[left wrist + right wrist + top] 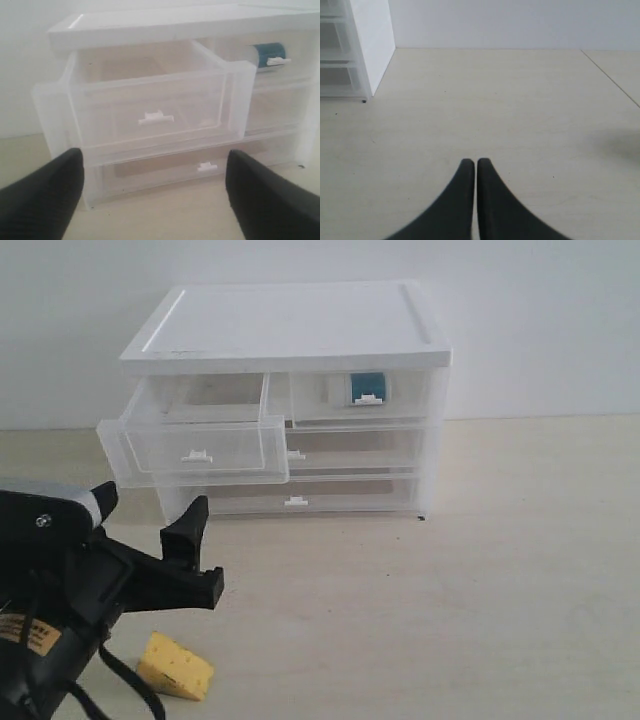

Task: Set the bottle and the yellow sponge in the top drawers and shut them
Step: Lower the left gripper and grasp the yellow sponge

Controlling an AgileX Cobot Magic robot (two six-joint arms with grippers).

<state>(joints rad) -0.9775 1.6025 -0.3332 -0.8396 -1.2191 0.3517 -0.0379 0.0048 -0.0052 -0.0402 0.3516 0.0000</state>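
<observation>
The top left drawer [200, 445] [150, 110] is pulled out and looks empty. The top right drawer [365, 398] [272, 62] is pushed in; through its front shows the teal label of the bottle [362, 386] [267, 51]. On the table at the lower left lies the yellow sponge [175, 667], just right of my left arm. My left gripper [200, 558] [154, 157] is open and empty, in front of and below the open drawer. My right gripper [472, 163] is shut on nothing over bare table, and is out of the exterior view.
The white drawer unit [290, 325] stands against the wall, its two full-width drawers [350, 450] shut. The right wrist view shows the unit's side [370, 45] and a table seam [610, 75].
</observation>
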